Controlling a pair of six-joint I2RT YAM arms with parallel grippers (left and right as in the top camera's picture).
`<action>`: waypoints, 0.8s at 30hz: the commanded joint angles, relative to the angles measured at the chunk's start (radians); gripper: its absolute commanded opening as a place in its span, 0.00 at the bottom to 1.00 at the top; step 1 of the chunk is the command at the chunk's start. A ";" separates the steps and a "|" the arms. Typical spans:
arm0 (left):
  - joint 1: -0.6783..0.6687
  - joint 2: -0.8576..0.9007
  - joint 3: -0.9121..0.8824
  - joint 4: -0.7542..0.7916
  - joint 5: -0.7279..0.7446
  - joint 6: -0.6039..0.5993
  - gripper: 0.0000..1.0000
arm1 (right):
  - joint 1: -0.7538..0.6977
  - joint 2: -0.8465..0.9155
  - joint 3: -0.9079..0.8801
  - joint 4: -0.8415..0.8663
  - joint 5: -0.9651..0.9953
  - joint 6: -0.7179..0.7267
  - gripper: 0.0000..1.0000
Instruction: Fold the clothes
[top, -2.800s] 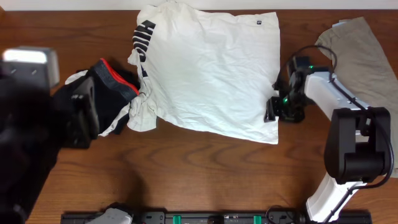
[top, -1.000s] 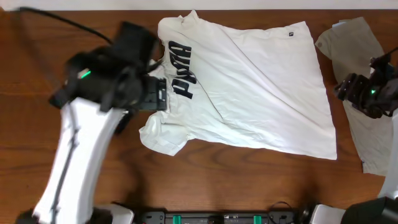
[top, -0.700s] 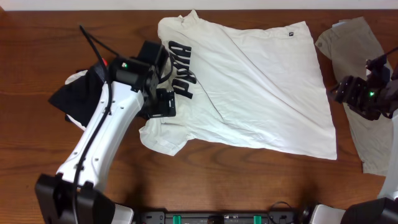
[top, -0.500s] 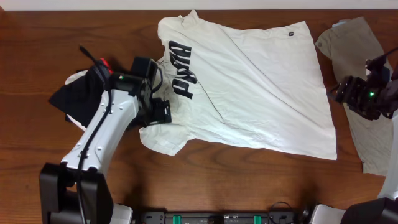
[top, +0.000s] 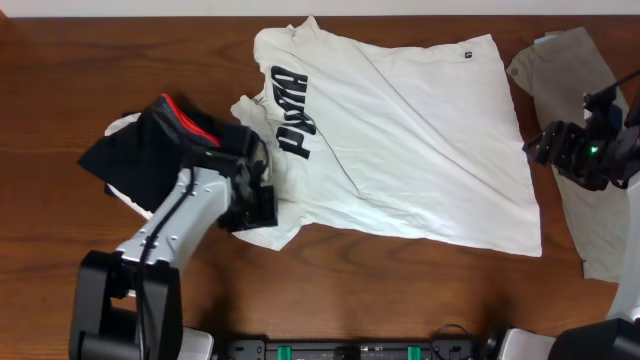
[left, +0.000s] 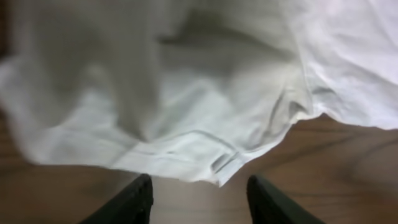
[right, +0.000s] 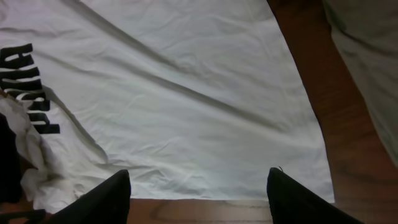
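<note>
Item one: T-shirt (top: 400, 140). We find it spread flat across the middle of the table (top: 60, 60), with its lettering toward the left side.

Item two: garment with waistband (top: 140, 165). It lies bunched to the left of the T-shirt, just beside the sleeve.

Item three: further garment (top: 575, 80). It lies at the table's right edge, apart from the T-shirt.

We place the left gripper (top: 255, 205) at the T-shirt's near left sleeve. The right gripper (top: 545, 148) sits above the gap between the T-shirt and the further garment.
</note>
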 joint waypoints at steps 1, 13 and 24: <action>-0.011 -0.005 -0.048 0.026 -0.030 0.006 0.54 | 0.008 -0.011 0.006 -0.002 0.003 -0.013 0.68; -0.010 -0.005 -0.060 0.097 -0.138 0.019 0.47 | 0.008 -0.011 0.006 -0.005 0.003 -0.013 0.67; -0.010 0.053 -0.060 0.129 -0.141 0.042 0.28 | 0.008 -0.011 0.006 -0.005 0.003 -0.013 0.66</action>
